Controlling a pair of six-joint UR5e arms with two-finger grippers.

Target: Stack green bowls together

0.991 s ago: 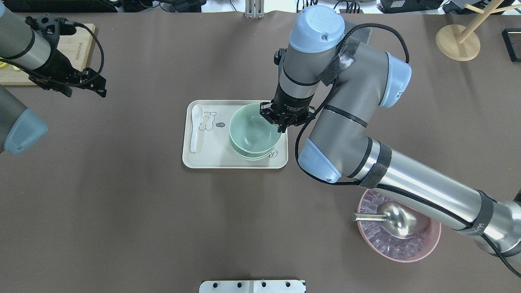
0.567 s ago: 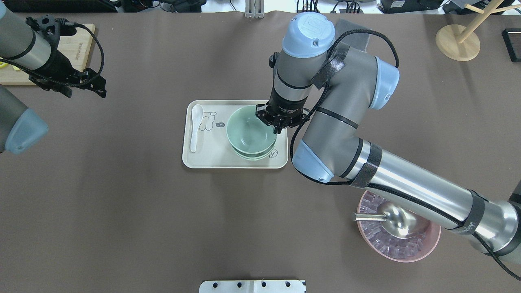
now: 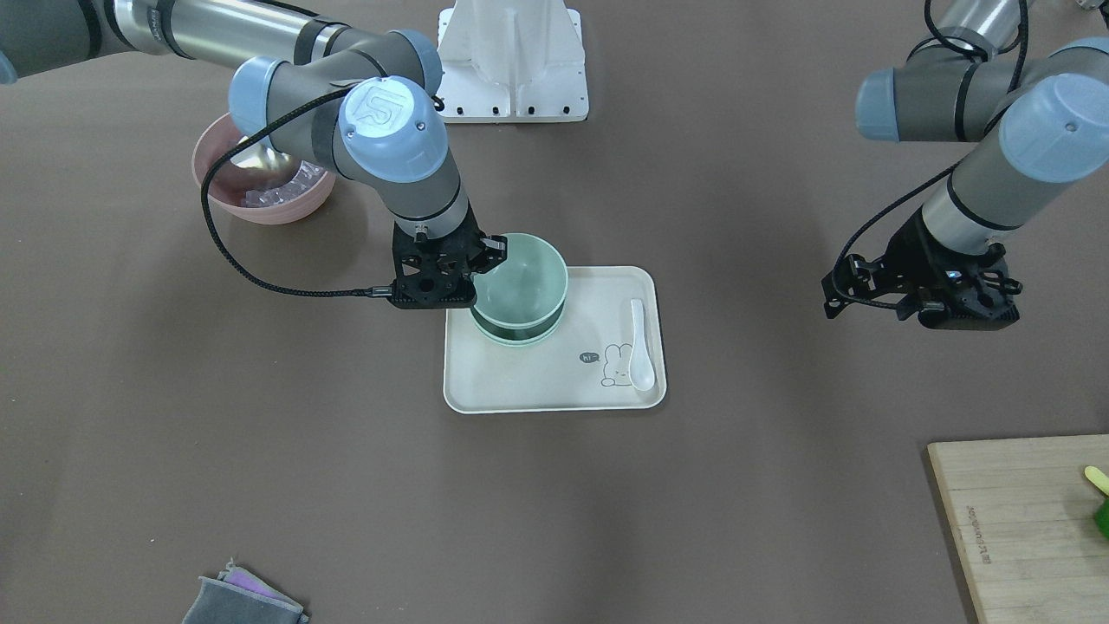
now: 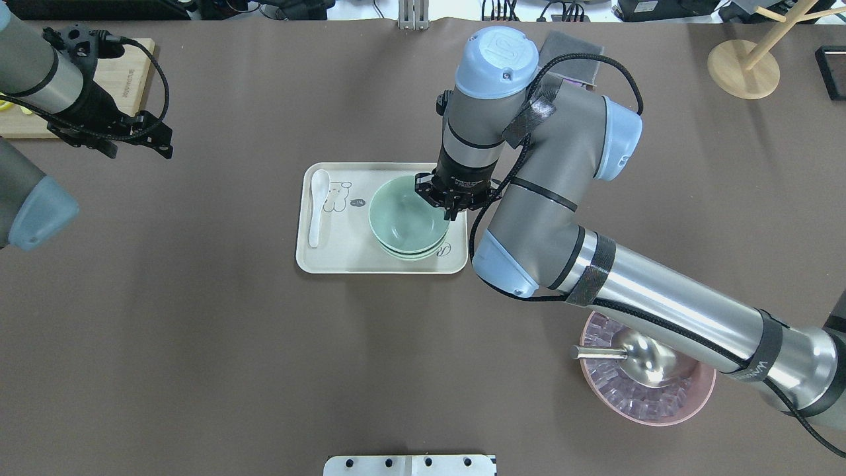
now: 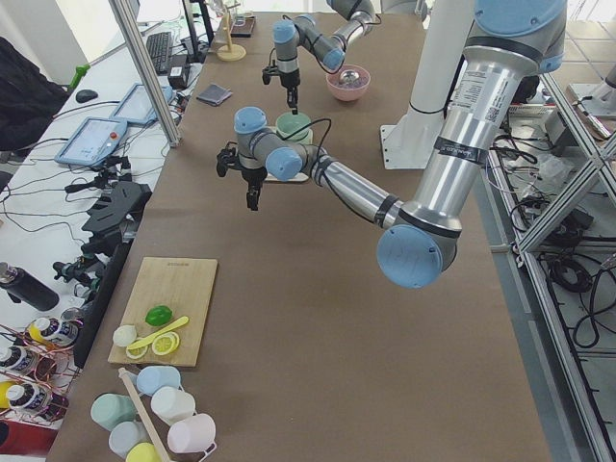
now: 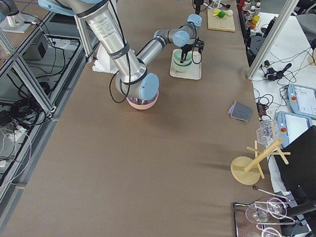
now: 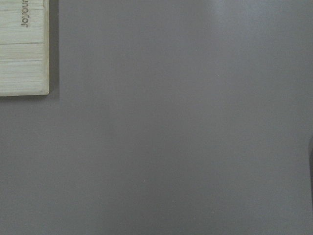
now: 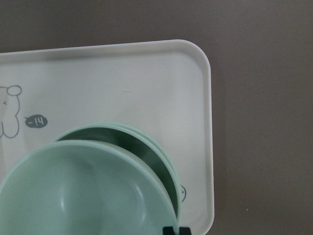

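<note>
Three green bowls are on the cream tray (image 4: 330,261). Two sit nested (image 4: 415,254) on the tray's right half. My right gripper (image 4: 451,210) is shut on the rim of the third, top green bowl (image 4: 404,215) and holds it just over the nested pair, slightly off centre. In the front-facing view the gripper (image 3: 489,250) pinches the top bowl (image 3: 524,270) at its edge above the lower bowls (image 3: 515,336). The right wrist view shows the held bowl (image 8: 83,191) over the lower bowl's rim (image 8: 151,147). My left gripper (image 4: 139,140) is open and empty, far left.
A white spoon (image 4: 318,205) lies on the tray's left side. A pink bowl (image 4: 687,410) with ice and a metal scoop stands front right. A wooden cutting board (image 4: 125,66) is at far left, a wooden stand (image 4: 743,69) at far right.
My right gripper has carried the top green bowl a little left and lower, closer onto the nested pair. The left arm has not moved.
</note>
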